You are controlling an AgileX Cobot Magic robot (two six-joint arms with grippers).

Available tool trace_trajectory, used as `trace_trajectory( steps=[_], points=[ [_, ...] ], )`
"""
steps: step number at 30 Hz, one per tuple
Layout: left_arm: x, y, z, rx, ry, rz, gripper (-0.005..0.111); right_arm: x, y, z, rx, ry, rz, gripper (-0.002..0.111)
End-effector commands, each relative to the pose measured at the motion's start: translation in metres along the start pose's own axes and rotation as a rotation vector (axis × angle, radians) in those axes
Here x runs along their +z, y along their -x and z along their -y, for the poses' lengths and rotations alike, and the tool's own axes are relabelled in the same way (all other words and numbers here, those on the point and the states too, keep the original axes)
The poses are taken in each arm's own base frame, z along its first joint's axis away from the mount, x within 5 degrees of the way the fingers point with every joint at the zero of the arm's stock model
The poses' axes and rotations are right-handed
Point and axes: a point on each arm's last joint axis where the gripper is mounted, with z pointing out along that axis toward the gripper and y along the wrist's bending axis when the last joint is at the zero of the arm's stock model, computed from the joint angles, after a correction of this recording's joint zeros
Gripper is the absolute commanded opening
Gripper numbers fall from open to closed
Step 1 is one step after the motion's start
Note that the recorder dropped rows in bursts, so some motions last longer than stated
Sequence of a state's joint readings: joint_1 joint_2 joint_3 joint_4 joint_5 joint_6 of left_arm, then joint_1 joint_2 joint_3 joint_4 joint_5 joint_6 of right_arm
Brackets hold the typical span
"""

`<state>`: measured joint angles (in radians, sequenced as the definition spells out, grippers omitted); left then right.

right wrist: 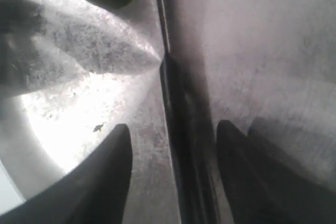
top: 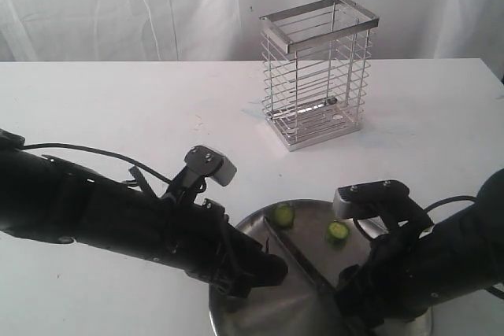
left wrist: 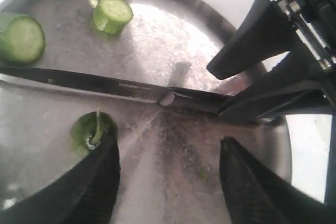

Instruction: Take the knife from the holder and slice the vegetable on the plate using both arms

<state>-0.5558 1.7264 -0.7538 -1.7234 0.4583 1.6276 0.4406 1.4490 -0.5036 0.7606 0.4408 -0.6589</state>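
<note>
The knife (top: 303,257) lies flat on the plate (top: 276,308), its dark blade (left wrist: 100,81) pointing away from its black handle (right wrist: 181,103). My right gripper (right wrist: 173,129) stands open astride the handle, with plate showing between the handle and one finger. My left gripper (left wrist: 167,142) is open just above the plate, with nothing between its fingers. The stem end of the vegetable (left wrist: 89,129) sits against one left finger (left wrist: 100,182). Two cut pieces (left wrist: 21,38) (left wrist: 112,14) lie beyond the blade. The holder (top: 319,72) stands empty at the back.
Both black arms (top: 102,210) (top: 441,257) reach in low over the plate from either side. Around the plate and holder spreads the white tabletop (top: 118,108). White cloth (top: 118,5) hangs behind it.
</note>
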Motion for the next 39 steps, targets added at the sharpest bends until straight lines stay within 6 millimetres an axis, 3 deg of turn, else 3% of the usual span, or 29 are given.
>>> trace_trajectory(
  steps=[1, 8, 11, 15, 17, 21, 26, 32, 39],
  points=[
    [-0.01, 0.012, 0.012, 0.02, -0.036, 0.063, 0.06, -0.018, 0.002, -0.007, -0.019, 0.019, 0.073, 0.048],
    [-0.038, 0.032, 0.039, 0.033, -0.106, 0.155, 0.058, -0.069, 0.003, -0.024, -0.068, 0.051, 0.311, 0.047],
    [-0.048, 0.035, 0.053, 0.058, -0.186, 0.157, 0.039, -0.093, -0.001, -0.031, -0.1, 0.063, 0.423, 0.04],
    [-0.06, 0.033, 0.067, 0.076, -0.273, 0.189, 0.0, -0.125, -0.018, -0.042, -0.118, 0.111, 0.591, 0.012],
    [-0.065, 0.028, 0.071, 0.061, -0.283, 0.204, 0.0, -0.137, -0.031, -0.047, -0.131, 0.143, 0.673, 0.0],
    [-0.078, 0.008, 0.077, 0.091, -0.252, 0.227, 0.0, -0.149, -0.066, -0.052, -0.106, 0.232, 0.813, 0.0],
    [-0.101, -0.012, 0.077, 0.14, -0.067, 0.255, 0.0, -0.154, -0.1, -0.049, -0.141, 0.239, 0.979, 0.0],
    [-0.125, -0.011, 0.08, 0.189, 0.087, 0.338, 0.0, -0.167, -0.117, -0.048, -0.166, 0.228, 1.155, 0.0],
    [-0.13, -0.01, 0.084, 0.166, 0.082, 0.361, 0.0, -0.171, -0.124, -0.049, -0.188, 0.24, 1.197, 0.0]
  ],
)
